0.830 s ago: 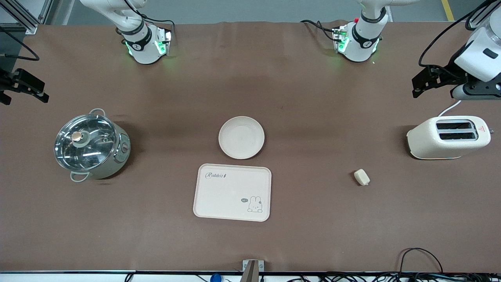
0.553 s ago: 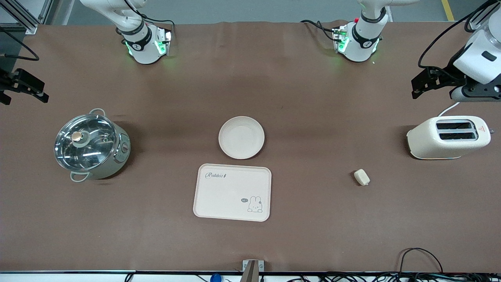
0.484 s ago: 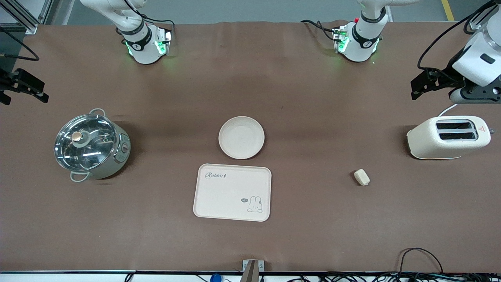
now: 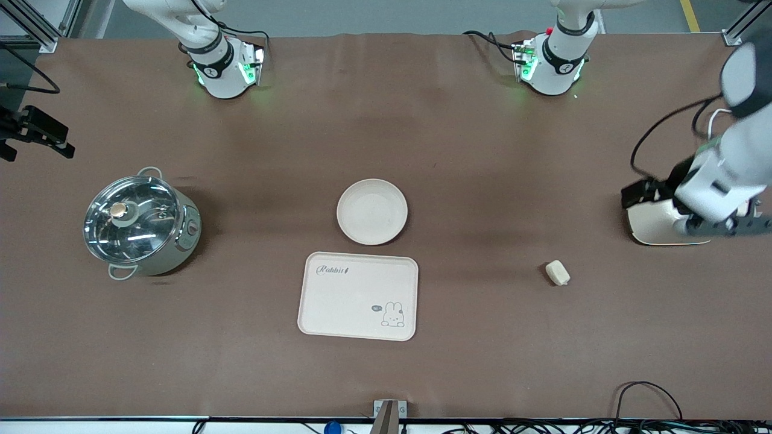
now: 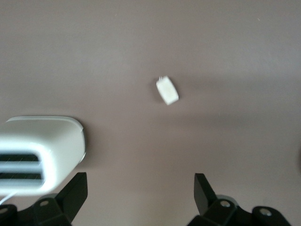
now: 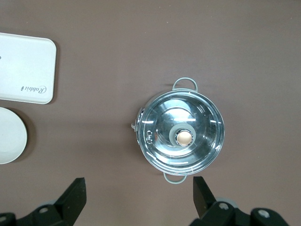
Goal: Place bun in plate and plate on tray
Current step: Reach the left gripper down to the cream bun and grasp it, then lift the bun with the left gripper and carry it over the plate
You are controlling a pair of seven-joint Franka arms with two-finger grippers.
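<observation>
The left gripper (image 4: 638, 194) hangs with fingers spread wide over the toaster (image 4: 657, 226), while the right gripper (image 4: 36, 135), also spread, waits well apart from it above the table's edge.

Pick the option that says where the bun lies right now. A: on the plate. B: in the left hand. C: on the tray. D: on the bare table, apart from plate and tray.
D: the bun lies on the bare table, toward the left arm's end, apart from the plate and the tray.

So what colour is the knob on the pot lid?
Coppery gold, set in a grey collar; the knob shows best in the right wrist view.
</observation>
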